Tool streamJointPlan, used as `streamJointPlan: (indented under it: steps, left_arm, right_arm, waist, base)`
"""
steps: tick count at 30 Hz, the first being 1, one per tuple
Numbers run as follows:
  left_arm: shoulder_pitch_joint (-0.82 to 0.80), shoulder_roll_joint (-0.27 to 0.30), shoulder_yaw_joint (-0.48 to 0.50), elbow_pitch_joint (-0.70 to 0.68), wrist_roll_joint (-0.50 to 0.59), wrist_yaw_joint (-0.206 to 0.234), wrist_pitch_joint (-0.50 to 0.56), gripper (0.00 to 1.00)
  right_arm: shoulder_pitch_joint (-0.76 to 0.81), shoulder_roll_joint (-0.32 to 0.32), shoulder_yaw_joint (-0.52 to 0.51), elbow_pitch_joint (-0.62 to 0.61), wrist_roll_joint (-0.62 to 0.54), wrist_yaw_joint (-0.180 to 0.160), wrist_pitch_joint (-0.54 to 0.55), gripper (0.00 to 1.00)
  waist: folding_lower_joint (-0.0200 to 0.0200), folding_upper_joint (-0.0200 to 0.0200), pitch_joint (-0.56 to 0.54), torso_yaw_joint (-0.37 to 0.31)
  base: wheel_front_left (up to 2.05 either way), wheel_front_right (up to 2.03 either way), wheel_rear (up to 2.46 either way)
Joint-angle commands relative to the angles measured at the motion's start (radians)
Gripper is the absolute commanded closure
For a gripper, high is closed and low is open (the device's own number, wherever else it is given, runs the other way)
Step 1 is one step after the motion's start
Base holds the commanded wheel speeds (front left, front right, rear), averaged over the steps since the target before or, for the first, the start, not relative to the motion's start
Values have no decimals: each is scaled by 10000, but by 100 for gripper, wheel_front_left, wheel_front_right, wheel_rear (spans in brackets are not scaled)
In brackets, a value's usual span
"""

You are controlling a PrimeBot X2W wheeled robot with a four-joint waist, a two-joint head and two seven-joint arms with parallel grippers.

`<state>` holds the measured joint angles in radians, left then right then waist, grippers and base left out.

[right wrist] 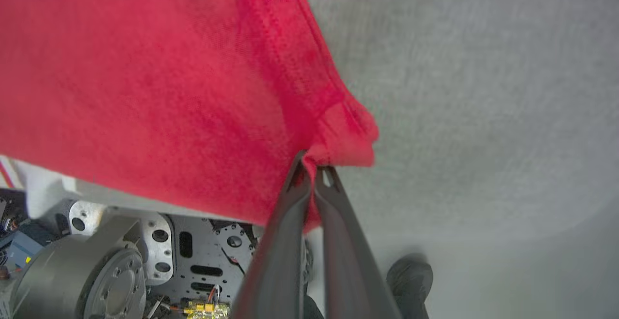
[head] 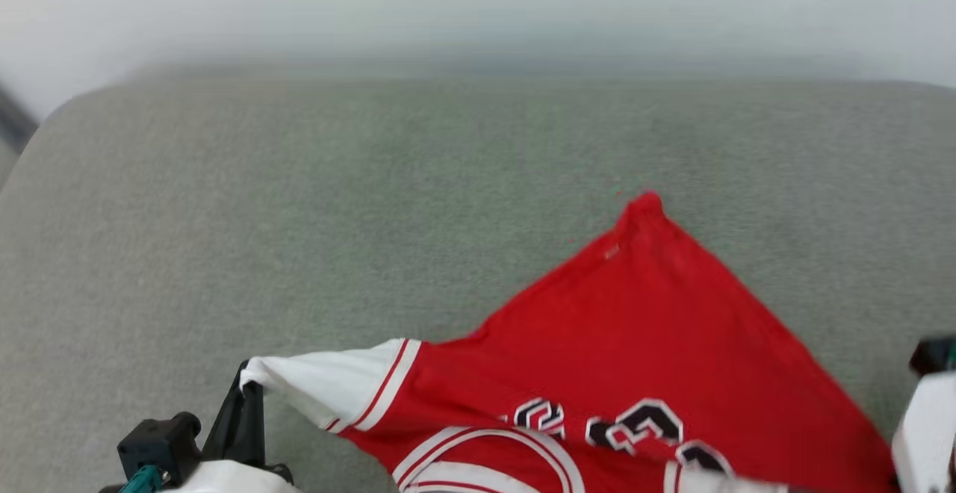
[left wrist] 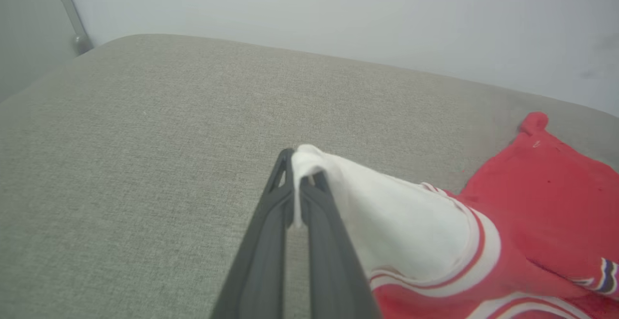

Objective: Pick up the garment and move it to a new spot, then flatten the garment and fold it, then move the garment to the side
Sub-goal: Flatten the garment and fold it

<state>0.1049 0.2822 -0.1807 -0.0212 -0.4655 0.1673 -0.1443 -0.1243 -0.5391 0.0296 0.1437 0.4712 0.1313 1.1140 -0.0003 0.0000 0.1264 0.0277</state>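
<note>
The garment point(head: 635, 343) is a red jersey with white sleeve panels and black white-outlined numbers, spread over the near right of a grey-green cushioned surface point(head: 373, 179). My left gripper point(head: 250, 388) is shut on the tip of the white sleeve at the lower left; the left wrist view shows the white cloth point(left wrist: 387, 212) pinched between the dark fingers point(left wrist: 271, 222) of that gripper point(left wrist: 300, 174). My right gripper point(right wrist: 312, 164) is shut on a red hemmed corner of the garment point(right wrist: 145, 92), lifted above the surface. A pale part of the right arm point(head: 926, 418) shows at the right edge.
The cushioned surface point(left wrist: 145, 140) stretches wide to the left and back, ending at a pale wall point(left wrist: 338, 14). A metal rail point(left wrist: 72, 14) stands at the far left corner. Below the lifted cloth, the robot's own base point(right wrist: 121, 261) and the floor show.
</note>
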Motion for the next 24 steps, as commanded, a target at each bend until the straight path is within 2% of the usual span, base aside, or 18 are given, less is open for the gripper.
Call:
streamJointPlan:
  steps: [1,3,4,5,10,15,19,22,24]
  left_arm:
    - [214,103,64,-39,-44,62,79,100]
    - [291,126,37,-101,-63,90,175,100]
    - [321,161,11,-126,-40,100,236,100]
    - [357,204,-2,-149,12,129,269,100]
    - [542,276,9,-320,-15,231,449,100]
    - [536,355,-25,-513,-11,300,615,100]
    - [337,364,-98,-699,62,360,693,100]
    - [142,323,-197,-884,135,360,723,100]
    - [-65,295,-252,-978,166,349,710,100]
  right_arm:
    - [793,358,-135,-176,151,-11,126,100]
    - [1697,653,-352,-341,127,-9,161,100]
    - [2059,872,-499,-405,194,-12,97,75]
    - [2341,1089,-591,-497,249,-11,-9,0]
    - [2786,1635,-1152,-1148,180,-9,-1328,0]
    - [2085,1802,-1725,-1579,-226,-9,-4071,0]
    - [1195,2114,-1924,-1372,-367,-9,-6353,0]
    - [228,2119,-1627,-887,-204,-9,-7136,0]
    - [-485,2014,-1199,-499,-19,-9,-7181,0]
  waist:
    - [3,0,-536,-551]
    - [3,0,-611,-629]
    - [3,0,-642,-664]
    - [3,0,-672,-710]
    - [3,0,-738,-920]
    - [3,0,-681,-981]
    - [3,0,-434,-935]
    - [3,0,-66,-814]
    - [3,0,229,-710]
  base:
    - [0,0,0]
    - [0,0,0]
    - [0,0,0]
    - [0,0,0]
    - [0,0,0]
    - [0,0,0]
    - [0,0,0]
    - [0,0,0]
    - [0,0,0]
